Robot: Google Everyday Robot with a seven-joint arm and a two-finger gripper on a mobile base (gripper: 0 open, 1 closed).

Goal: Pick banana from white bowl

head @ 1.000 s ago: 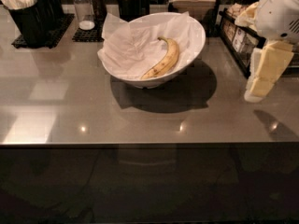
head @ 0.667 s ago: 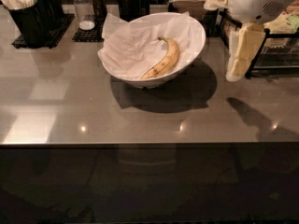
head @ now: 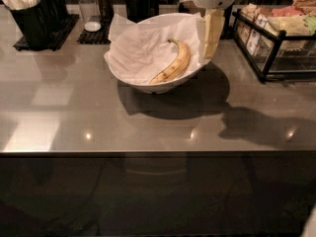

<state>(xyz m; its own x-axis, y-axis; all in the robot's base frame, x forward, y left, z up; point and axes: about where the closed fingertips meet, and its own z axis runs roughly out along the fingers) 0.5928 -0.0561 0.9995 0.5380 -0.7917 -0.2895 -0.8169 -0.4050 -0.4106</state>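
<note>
At 2 o'clock on the rim of the white bowl (head: 148,89), note gripper (head: 211,48) hanging tip-down, fully open, probably staged to descend on the banana (head: 174,63), lying free on paper (head: 138,48) toward 4 o'clock.

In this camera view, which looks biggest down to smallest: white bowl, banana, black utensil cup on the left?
1. white bowl: clearly largest.
2. black utensil cup, though it stands farther back.
3. banana: smallest.
The gripper hangs over the bowl's right rim.
</note>
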